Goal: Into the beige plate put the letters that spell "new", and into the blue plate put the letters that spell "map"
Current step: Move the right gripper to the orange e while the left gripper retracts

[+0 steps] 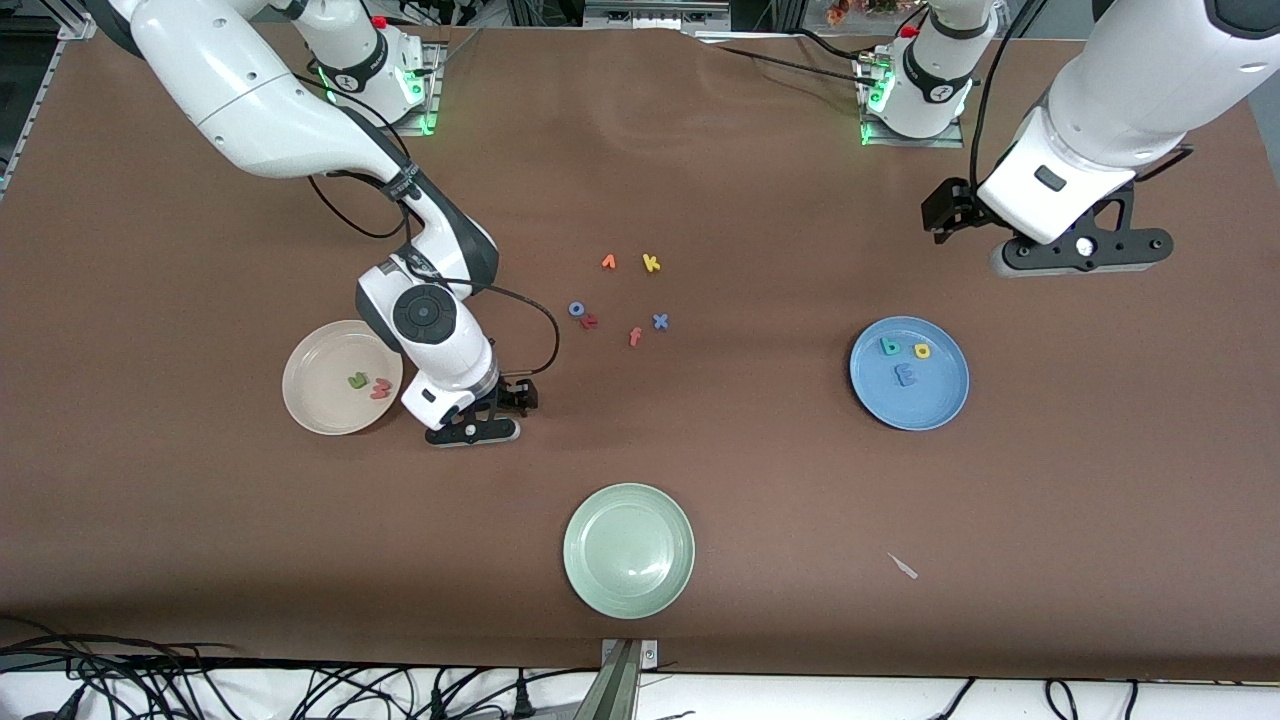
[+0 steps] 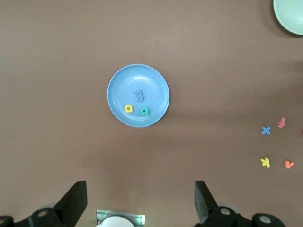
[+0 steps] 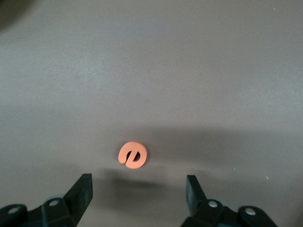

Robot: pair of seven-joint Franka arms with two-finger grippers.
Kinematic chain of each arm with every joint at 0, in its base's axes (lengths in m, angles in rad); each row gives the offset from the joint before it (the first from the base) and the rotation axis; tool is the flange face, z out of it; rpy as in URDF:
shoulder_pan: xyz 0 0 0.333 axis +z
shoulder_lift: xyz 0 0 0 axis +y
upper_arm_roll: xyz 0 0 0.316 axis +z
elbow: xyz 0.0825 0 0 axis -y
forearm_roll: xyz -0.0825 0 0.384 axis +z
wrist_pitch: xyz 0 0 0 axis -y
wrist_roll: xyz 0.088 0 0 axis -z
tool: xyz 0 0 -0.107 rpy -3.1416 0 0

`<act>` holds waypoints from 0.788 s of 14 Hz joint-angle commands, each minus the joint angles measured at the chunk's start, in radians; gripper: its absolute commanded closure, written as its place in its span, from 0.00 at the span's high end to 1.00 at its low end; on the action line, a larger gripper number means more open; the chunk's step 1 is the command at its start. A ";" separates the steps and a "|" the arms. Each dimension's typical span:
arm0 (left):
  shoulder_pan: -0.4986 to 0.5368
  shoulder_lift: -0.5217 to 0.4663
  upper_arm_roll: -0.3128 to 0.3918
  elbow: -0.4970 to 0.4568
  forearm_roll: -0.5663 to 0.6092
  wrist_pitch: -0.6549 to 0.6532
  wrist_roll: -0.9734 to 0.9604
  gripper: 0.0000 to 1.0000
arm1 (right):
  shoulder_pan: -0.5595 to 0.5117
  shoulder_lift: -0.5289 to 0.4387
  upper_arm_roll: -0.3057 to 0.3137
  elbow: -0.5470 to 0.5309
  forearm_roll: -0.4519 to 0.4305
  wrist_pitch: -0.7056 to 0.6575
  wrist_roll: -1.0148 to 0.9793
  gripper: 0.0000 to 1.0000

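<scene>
1. Beige plate, toward the right arm's end of the table: the olive-green "n" and salmon-red "w" lie side by side in it. Two of three "new" letters placed, so this plate is one short.
2. Right gripper sits low over the table just beside the beige plate. Jaws stand wide and hold nothing. The right wrist view shows the orange "e" flat on the bare cloth between and ahead of the fingers. Judgement: lined up to pick it, since it is the missing letter.
3. Mid-table cluster of distractor letters, untouched; none belongs to either word.
4. Blue plate, toward the left arm's end: teal "p", yellow "a", periwinkle "m" all inside. "map" looks complete.
5. Left gripper is moving away high over the table near its base, jaws fully apart, empty. Judgement: still drawing back, its share done.
</scene>
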 commanded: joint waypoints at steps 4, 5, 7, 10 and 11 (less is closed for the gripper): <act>-0.288 -0.135 0.663 -0.050 -0.239 0.029 0.448 1.00 | 0.028 0.071 -0.013 0.032 -0.129 0.039 0.105 0.79; -0.346 -0.181 0.749 -0.117 -0.240 0.090 0.477 1.00 | 0.026 0.076 -0.013 0.034 -0.135 0.039 0.107 0.75; -0.423 -0.272 0.843 -0.304 -0.256 0.237 0.538 1.00 | 0.025 0.076 -0.013 0.034 -0.135 0.039 0.107 0.59; -0.494 -0.324 0.871 -0.417 -0.245 0.310 0.526 1.00 | 0.020 0.076 -0.013 0.034 -0.135 0.039 0.100 0.34; -0.488 -0.324 0.871 -0.415 -0.246 0.310 0.525 1.00 | 0.017 0.076 -0.013 0.034 -0.134 0.039 0.098 0.30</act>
